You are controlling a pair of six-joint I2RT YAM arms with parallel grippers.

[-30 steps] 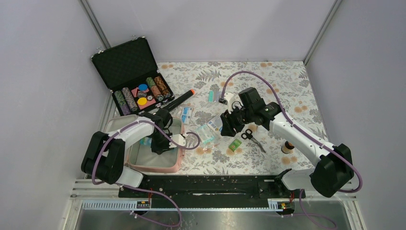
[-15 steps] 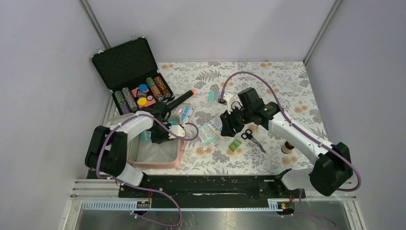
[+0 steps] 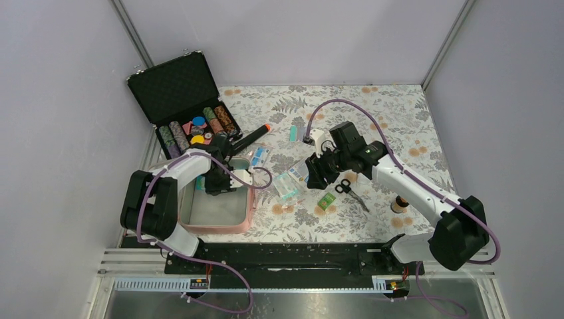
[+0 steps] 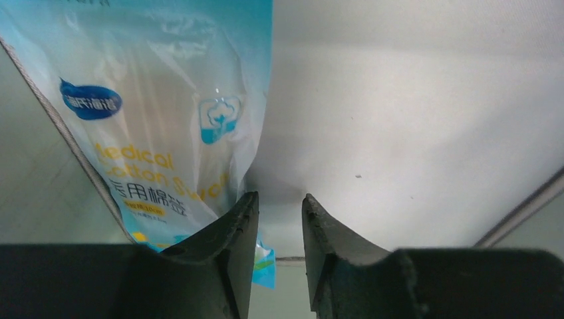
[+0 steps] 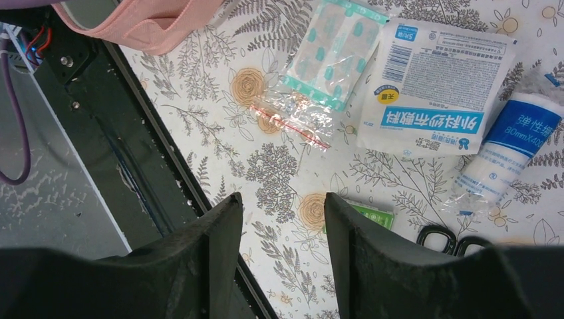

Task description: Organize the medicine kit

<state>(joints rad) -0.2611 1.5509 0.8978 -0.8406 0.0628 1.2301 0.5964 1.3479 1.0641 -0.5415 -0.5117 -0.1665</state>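
Writing, left wrist view: the cotton swab packet (image 4: 159,133) is filling the left of the shot. It is reading "Medical Cotton Sw…" in yellow, with Chinese characters under it and a blue oval logo above.
Writing, right wrist view: the bandage roll (image 5: 512,143) is showing a blue label with "80mmX40…". The white dressing packet (image 5: 432,83) just beside it is carrying a barcode and a blue band of large Chinese lettering.
Left gripper (image 4: 276,219): the fingers are standing a narrow gap apart with nothing pinched between them. One finger is crossing in front of the packet's lower edge, with grey lining behind; whether it is touching, I cannot tell.
Right gripper (image 5: 282,246): the fingers are sitting wider apart, holding nothing, hanging over the floral table cover (image 5: 286,173).
Medicine kit (image 3: 214,228): it is lying open at the near left of the table, and the left arm is reaching down into it.
Right wrist only: a plaster strip pack (image 5: 332,46) and a small zip bag (image 5: 292,116) are showing up close.
Top view only: the black case of poker chips (image 3: 179,86) is standing open beyond the kit.
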